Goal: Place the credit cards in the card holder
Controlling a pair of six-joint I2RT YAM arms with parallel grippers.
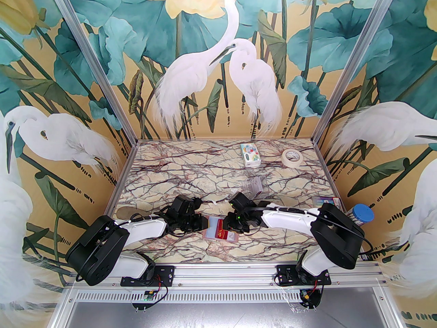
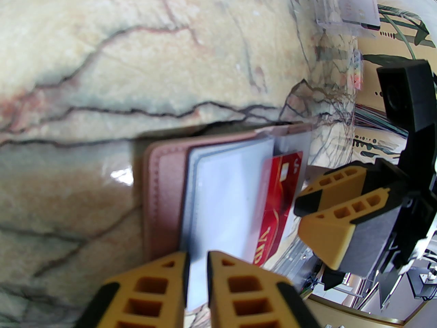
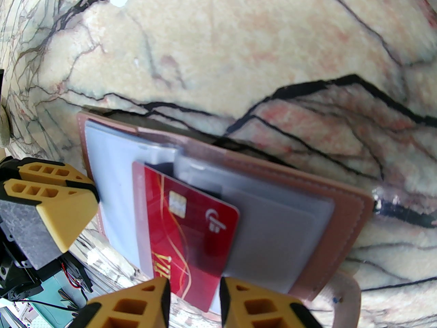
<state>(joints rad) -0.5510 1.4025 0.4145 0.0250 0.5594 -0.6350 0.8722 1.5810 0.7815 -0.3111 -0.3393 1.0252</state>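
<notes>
Pink holder [image 3: 341,224] open flat on bench [image 3: 239,46], clear sleeves facing up, red card [image 3: 184,231] partly inside one sleeve, skewed

The card holder [image 3: 341,217] is dusty pink with matching stitching, and its inner sleeves are clear and greyish. The credit card [image 3: 191,231] is red with gold swirls, gold lettering, a silver chip and a white logo. The surface [image 1: 191,179] is cream marble veined in black and dark red. The left tool [image 2: 197,256] and right tool [image 3: 194,282] are ochre yellow edged in black. The tissue pack [image 1: 250,155] is white with coloured dots.
</notes>
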